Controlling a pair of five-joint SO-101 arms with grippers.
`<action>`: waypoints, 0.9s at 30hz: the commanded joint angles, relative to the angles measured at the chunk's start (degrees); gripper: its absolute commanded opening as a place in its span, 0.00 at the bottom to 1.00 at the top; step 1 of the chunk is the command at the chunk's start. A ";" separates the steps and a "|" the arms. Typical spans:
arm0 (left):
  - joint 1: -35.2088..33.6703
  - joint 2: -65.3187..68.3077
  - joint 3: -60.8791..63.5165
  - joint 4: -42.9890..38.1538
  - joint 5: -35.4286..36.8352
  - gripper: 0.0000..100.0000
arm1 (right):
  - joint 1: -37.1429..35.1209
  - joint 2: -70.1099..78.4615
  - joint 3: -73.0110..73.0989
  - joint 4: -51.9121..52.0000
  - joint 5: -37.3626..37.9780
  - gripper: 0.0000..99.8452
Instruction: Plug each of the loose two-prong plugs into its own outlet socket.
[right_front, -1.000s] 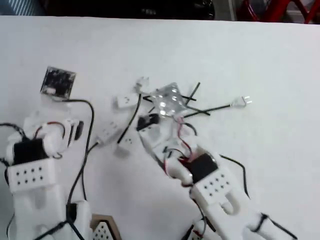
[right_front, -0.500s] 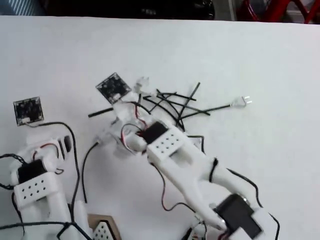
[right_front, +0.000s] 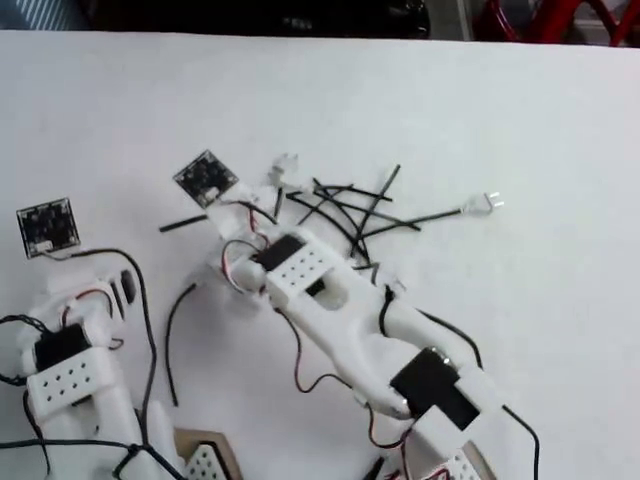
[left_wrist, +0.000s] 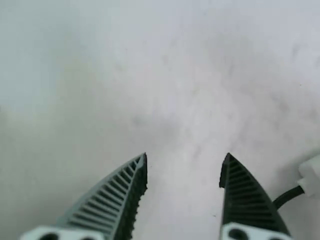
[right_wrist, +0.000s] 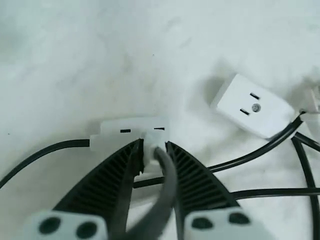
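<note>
Right pincer (right_wrist: 153, 144) clamped on plug (right_wrist: 149, 151) at socket (right_wrist: 120, 134), prongs hidden; left pincer (left_wrist: 185, 158) wide open, empty

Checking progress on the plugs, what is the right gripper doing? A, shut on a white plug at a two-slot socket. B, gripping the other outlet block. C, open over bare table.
A: the right gripper is shut on the white plug, held against the two-slot socket.

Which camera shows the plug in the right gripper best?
The right wrist view: the white plug sits pinched in the right gripper, up against an outlet socket. In the high view the right arm covers it; the left wrist view faces the table elsewhere.
</note>
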 joint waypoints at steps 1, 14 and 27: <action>-0.13 -1.36 -0.26 -1.32 0.53 0.24 | -0.48 -0.22 -2.73 -1.80 0.62 0.02; -0.04 -1.19 -0.18 -1.58 0.53 0.24 | 1.10 0.40 -2.64 -6.37 0.62 0.02; -0.04 -1.19 -0.18 -1.58 0.53 0.24 | 1.19 5.14 -2.46 -5.93 6.86 0.02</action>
